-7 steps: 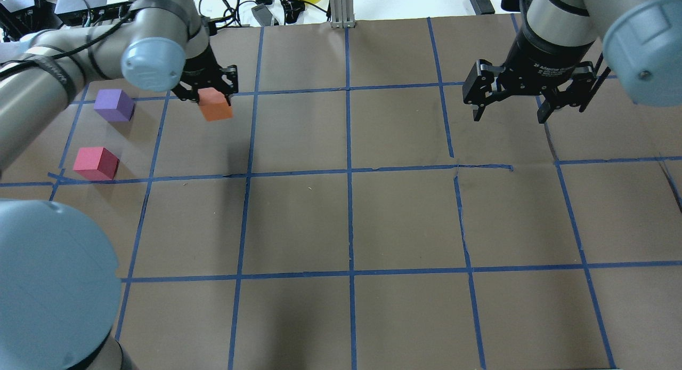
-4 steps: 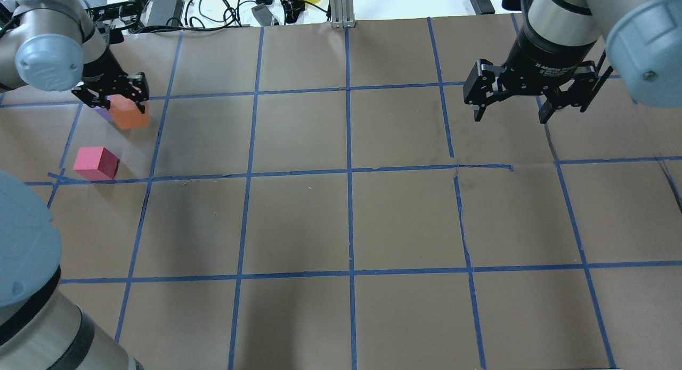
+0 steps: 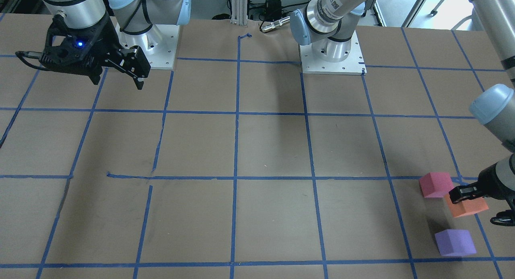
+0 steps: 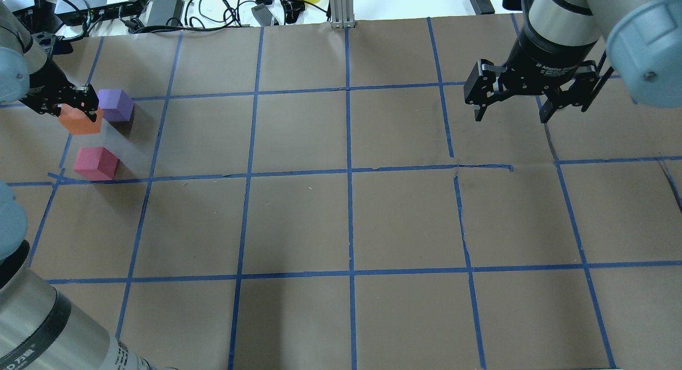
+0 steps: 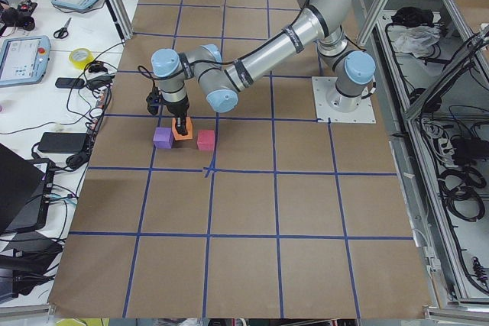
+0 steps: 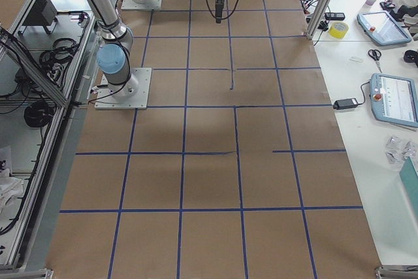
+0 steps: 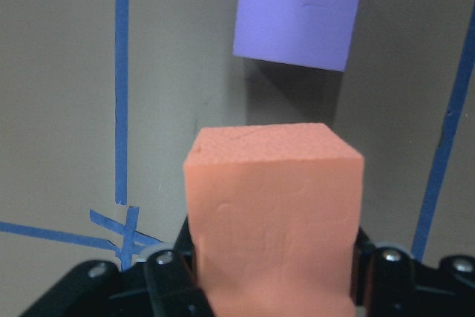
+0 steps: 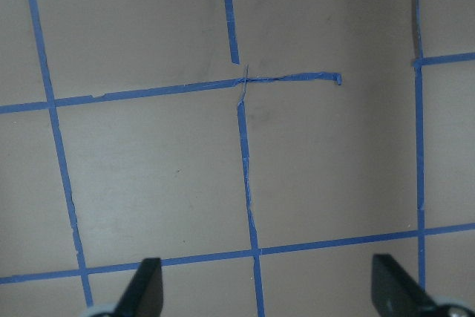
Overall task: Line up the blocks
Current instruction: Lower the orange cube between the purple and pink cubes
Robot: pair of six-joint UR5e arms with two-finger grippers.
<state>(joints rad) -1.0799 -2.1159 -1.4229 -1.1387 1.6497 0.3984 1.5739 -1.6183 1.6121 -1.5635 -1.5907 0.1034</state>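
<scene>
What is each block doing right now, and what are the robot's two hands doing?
left hand: shut on the orange foam cube.
right hand: open, empty, above the brown table.
orange foam cube: held between the other two cubes.
purple foam cube: sitting free on the table.
pinkish-red foam cube: sitting free on the table.

The orange block [image 4: 80, 120] (held) is between purple block [image 4: 116, 104] and pinkish-red block [image 4: 96, 163].
</scene>
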